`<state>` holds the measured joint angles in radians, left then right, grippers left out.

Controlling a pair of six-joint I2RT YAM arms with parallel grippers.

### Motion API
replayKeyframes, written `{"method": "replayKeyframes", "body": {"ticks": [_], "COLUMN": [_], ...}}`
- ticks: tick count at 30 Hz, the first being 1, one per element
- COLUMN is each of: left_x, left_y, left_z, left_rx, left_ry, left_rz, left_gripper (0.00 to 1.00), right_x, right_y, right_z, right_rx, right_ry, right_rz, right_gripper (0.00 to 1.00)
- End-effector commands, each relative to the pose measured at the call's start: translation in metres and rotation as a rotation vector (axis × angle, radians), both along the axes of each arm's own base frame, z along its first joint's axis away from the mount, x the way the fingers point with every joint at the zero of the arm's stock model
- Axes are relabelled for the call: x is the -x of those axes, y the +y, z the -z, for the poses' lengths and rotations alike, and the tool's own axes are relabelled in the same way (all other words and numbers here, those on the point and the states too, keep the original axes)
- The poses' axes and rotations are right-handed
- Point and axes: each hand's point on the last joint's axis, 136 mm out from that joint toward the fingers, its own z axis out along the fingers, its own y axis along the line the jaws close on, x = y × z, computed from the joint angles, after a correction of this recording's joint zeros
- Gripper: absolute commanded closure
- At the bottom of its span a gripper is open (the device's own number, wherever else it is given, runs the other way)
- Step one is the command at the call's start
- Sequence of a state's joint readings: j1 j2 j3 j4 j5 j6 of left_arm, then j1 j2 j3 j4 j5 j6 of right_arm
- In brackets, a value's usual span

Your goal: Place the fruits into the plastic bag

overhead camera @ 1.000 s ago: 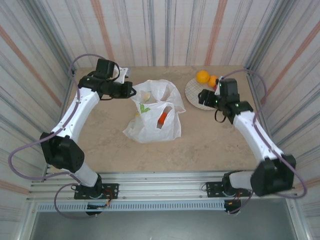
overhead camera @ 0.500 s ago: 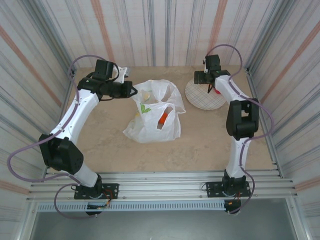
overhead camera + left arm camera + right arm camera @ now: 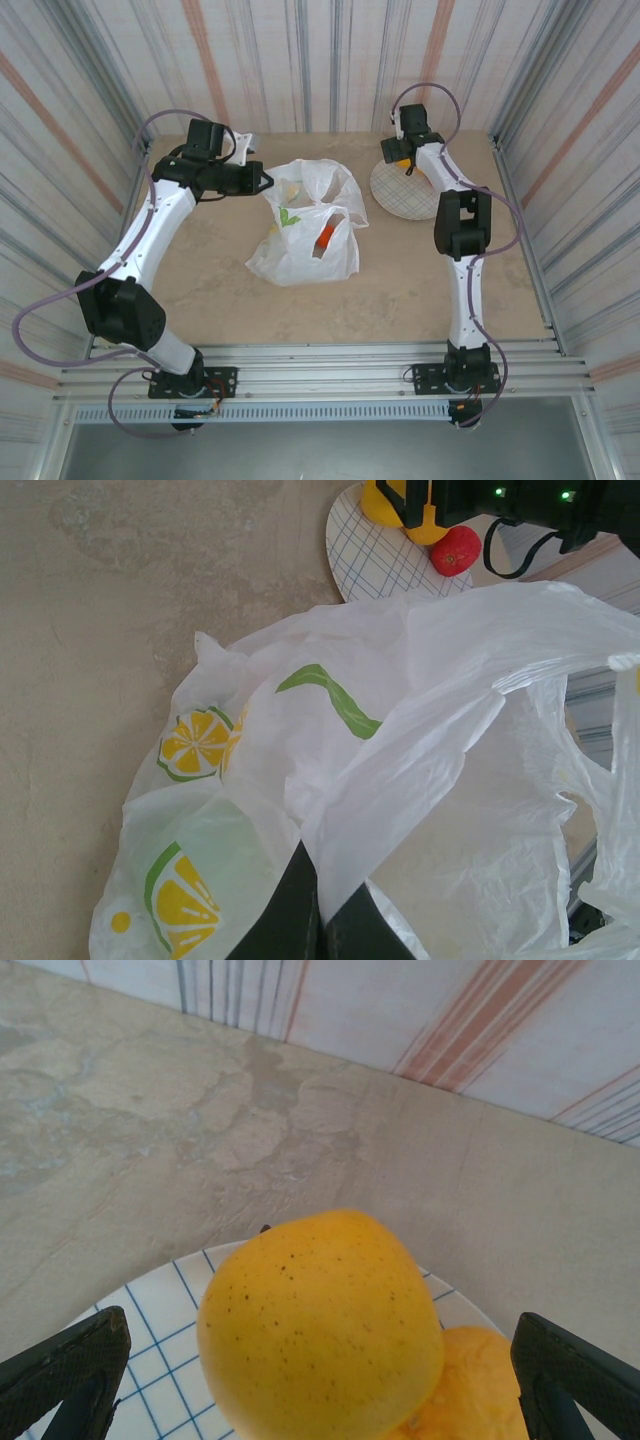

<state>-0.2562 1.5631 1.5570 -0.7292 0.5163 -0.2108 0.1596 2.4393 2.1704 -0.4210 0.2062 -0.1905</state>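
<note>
Bag [image 3: 420, 740] rim pinched in L hand [image 3: 318, 905]; R hand [image 3: 320, 1375] spread wide astride yellow fruit [image 3: 315, 1305].

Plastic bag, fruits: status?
Left gripper shut on plastic bag edge. Right gripper open, fingers either side of yellow fruit on checked plate. Nothing in the way.

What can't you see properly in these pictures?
1. Inside the plastic bag: top view, crumpled plastic hides how many fruits; an orange-red patch shows.
2. Orange: right wrist view, behind the yellow fruit and cut by the bottom edge.
3. Red fruit: left wrist view, too small to name its kind.
4. Plate: top view, the right arm covers part.
</note>
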Motion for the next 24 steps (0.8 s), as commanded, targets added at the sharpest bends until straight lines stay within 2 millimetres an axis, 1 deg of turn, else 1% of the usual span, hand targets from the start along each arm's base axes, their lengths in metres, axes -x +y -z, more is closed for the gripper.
{"method": "replayKeyframes", "body": {"ticks": [1, 8, 10, 21, 24], "left_x": [0.008, 0.008, 0.007, 0.009, 0.008], "left_y": [0.002, 0.001, 0.002, 0.001, 0.001], "left_z": [-0.011, -0.009, -0.009, -0.009, -0.008], "left_rx": [0.024, 0.026, 0.026, 0.028, 0.027], "left_ry": [-0.017, -0.013, -0.011, -0.012, -0.012], "left_rz": [0.003, 0.002, 0.0, 0.007, 0.006], "left_gripper": [1.0, 1.0, 1.0, 1.0, 1.0], "right_x": [-0.003, -0.009, -0.01, -0.011, -0.011], "right_y": [0.007, 0.005, 0.005, 0.002, 0.004], "right_z": [0.008, 0.027, 0.029, 0.031, 0.031], "right_rx": [0.042, 0.082, 0.093, 0.125, 0.12], "right_ry": [0.028, 0.071, 0.076, 0.088, 0.09], "right_rz": [-0.053, -0.078, -0.086, -0.104, -0.113], "right_gripper": [0.0, 0.02, 0.02, 0.09, 0.14]}}
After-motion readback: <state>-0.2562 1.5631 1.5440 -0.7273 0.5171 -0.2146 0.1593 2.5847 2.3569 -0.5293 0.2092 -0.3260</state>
